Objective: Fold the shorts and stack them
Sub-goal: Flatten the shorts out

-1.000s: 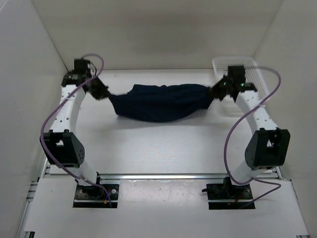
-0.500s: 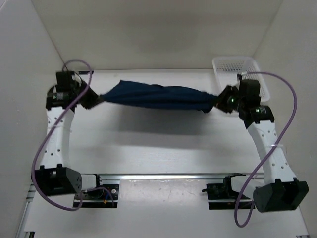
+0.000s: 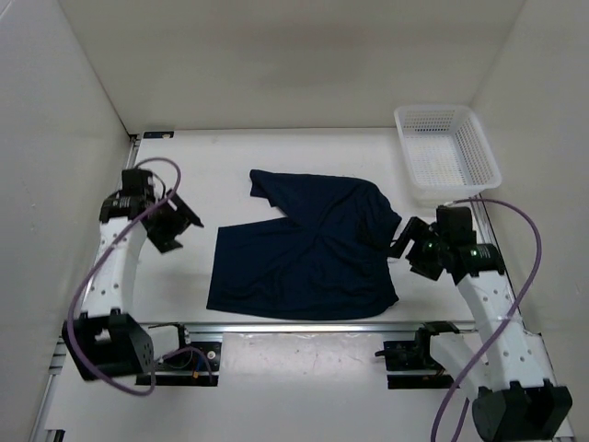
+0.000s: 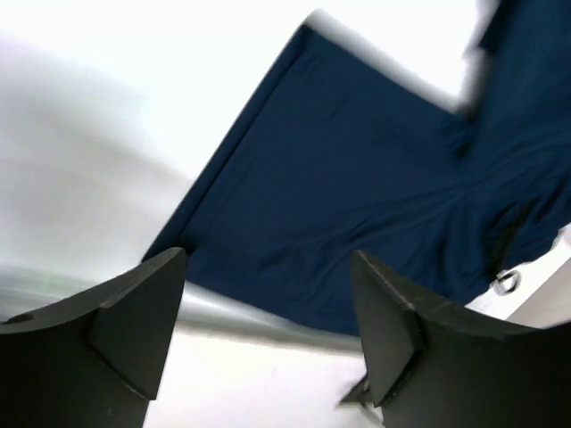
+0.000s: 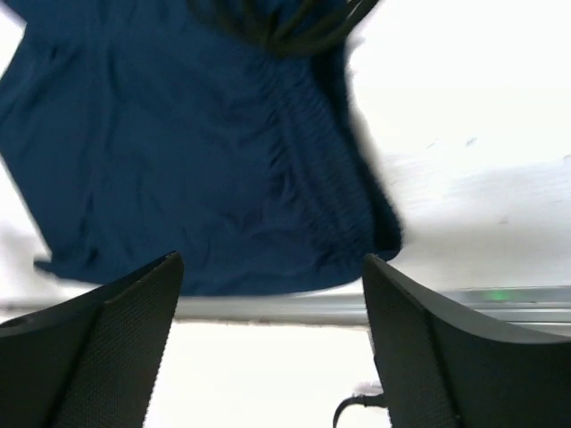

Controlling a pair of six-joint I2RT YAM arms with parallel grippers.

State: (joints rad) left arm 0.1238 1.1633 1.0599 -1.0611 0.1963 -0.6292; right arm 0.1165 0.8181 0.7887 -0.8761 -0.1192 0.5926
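The shorts (image 3: 308, 253) lie spread out on the white table (image 3: 230, 157), between the two arms. Their two legs point left, one toward the far side and one toward the near side. The gathered waistband runs down their right edge. Their near hem lies just beside the metal rail (image 3: 276, 328) at the table's front edge.

The left gripper (image 3: 178, 224) hangs off the left of the shorts, apart from the cloth, with bare table between them. In its wrist view, the left gripper (image 4: 268, 299) has its jaws spread wide with nothing between them. The shorts (image 4: 357, 178) stretch out ahead of it.

The right gripper (image 3: 405, 241) sits just beside the waistband's middle, where the fabric is a little bunched. From above I cannot tell whether it touches the cloth. Its wrist view shows the right gripper (image 5: 268, 294) parted too and gripping nothing. The shorts (image 5: 178, 152) lie ahead of it. Some dark cords at the top of that view are probably the drawstring, though they are blurred.

A white mesh basket (image 3: 407, 152) stands at the far right corner, well apart from the shorts. Its lattice floor shows in full.
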